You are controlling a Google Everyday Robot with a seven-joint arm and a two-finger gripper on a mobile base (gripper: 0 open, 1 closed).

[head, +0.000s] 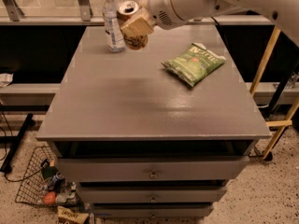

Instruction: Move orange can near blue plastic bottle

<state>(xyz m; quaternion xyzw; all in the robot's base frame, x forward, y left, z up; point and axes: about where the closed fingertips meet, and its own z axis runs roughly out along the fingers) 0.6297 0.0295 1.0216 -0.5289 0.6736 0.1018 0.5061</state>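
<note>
At the grey bench's point(140, 101) far left corner, the two-finger gripper point(135, 28) clamps the short orange metal can point(128, 7), likely light and dentable, mid-wall beside the slim clear plastic bottle point(112, 27).

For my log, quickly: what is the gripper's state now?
Gripper: shut on the orange can, at the table's far side, beside the blue plastic bottle.

One tool point(135, 29), above the far edge of the one surface point(140, 111), grips one orange can point(127, 7). One blue plastic bottle point(112, 24) stands just left of the tool; one green chip bag point(194, 63) lies to its right.
</note>
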